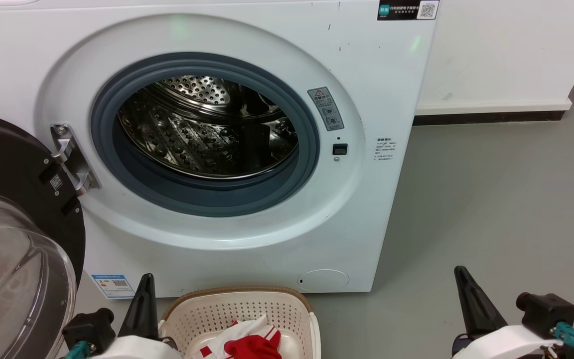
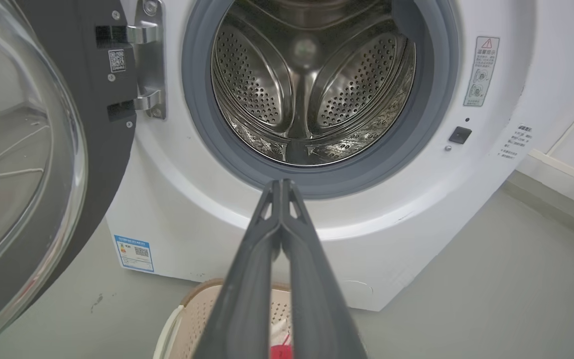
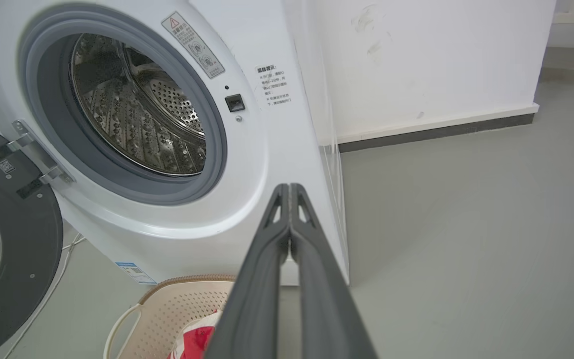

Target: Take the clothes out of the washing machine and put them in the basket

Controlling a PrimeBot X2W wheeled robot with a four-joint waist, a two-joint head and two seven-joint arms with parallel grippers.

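Head view — clothes (image 1: 253, 345) lie in the basket (image 1: 234, 308).

One washer (image 1: 267, 40) here, one door (image 1: 13, 164), one basket (image 1: 239, 304). One red heap of clothes (image 1: 254, 345) (how many pieces, can't tell). Two grippers counted: left gripper (image 1: 146, 281), right gripper (image 1: 461, 274). Four labels (image 1: 326, 108) on the washer's front.
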